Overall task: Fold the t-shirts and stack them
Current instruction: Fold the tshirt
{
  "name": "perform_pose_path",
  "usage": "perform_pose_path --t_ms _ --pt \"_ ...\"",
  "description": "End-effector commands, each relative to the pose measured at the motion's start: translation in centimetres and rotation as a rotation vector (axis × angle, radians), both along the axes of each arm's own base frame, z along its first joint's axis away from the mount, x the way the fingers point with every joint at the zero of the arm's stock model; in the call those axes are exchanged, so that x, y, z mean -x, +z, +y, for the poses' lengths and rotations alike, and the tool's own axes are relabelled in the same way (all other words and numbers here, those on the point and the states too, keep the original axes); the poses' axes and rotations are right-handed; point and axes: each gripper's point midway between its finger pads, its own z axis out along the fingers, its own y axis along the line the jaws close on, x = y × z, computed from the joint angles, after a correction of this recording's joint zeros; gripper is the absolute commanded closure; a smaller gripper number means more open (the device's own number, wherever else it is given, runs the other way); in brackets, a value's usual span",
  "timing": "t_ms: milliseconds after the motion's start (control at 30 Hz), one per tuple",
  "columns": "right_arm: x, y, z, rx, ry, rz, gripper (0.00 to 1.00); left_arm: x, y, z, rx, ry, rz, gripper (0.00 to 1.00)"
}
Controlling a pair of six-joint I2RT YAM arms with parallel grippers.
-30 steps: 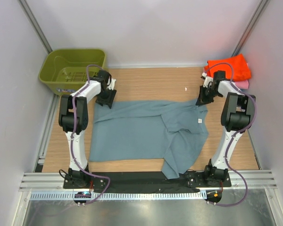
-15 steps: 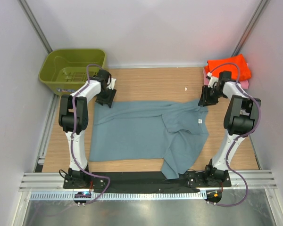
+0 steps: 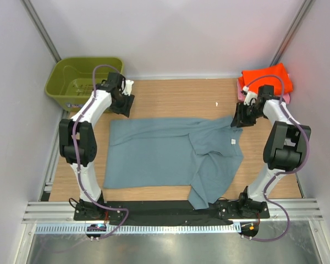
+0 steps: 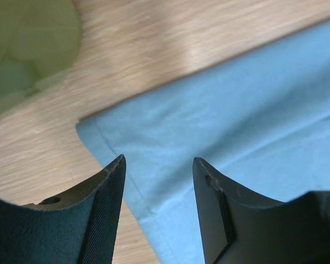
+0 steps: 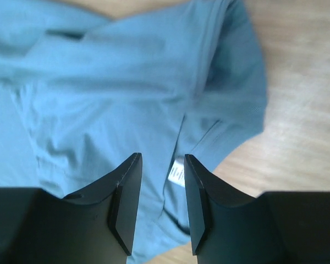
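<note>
The large dusty blue-grey t-shirt (image 3: 165,157) lies spread on the wooden table, its right part bunched and folded over. My left gripper (image 3: 122,104) is open and empty just beyond the shirt's far left corner; in the left wrist view (image 4: 158,160) that corner (image 4: 99,129) shows ahead of the left jaw's tip. My right gripper (image 3: 237,118) is open and empty over the shirt's far right corner; the right wrist view (image 5: 162,159) shows the cloth and a white label (image 5: 177,175) between the jaws. The folded orange shirt (image 3: 267,78) lies on a pink one (image 3: 287,98) at the far right. The teal shirt is out of view.
An olive-green plastic basket (image 3: 60,77) stands at the far left corner, also blurred in the left wrist view (image 4: 27,38). A small white scrap (image 3: 216,103) lies on the wood behind the shirt. Grey walls close in the sides and the back.
My left gripper has drawn back from the shirt's far left corner toward the basket. My right arm's elbow has swung outward to the right, its gripper staying at the far right corner.
</note>
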Motion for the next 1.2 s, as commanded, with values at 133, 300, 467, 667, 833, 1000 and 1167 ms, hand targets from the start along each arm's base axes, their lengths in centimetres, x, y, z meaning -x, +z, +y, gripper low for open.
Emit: perform_pose_path --t_ms 133,300,467,667,833,1000,1167 --pt "3.7 -0.5 1.7 0.082 0.156 -0.005 0.57 3.9 -2.4 -0.4 -0.002 -0.054 0.120 0.48" --pt "2.7 -1.3 1.3 0.101 0.143 -0.010 0.57 3.6 -4.6 0.2 -0.041 -0.037 0.141 0.48" --pt "0.1 -1.8 0.7 0.108 0.111 -0.023 0.56 3.2 -6.4 0.1 -0.070 -0.047 0.174 0.48" --pt "-2.2 -3.9 -1.2 0.193 0.097 0.001 0.56 2.2 -8.2 0.1 -0.098 -0.049 0.200 0.49" --pt "-4.2 -5.8 -3.2 0.286 0.101 0.017 0.56 0.6 -9.6 -0.2 -0.101 -0.055 0.204 0.50" --pt "-5.7 -6.5 -4.6 0.316 0.076 0.023 0.56 -1.4 -10.4 0.0 -0.137 -0.042 0.194 0.50" --pt "-7.7 -6.7 -5.8 0.345 0.063 0.001 0.57 -4.1 -10.2 -0.4 -0.134 -0.031 0.153 0.50"
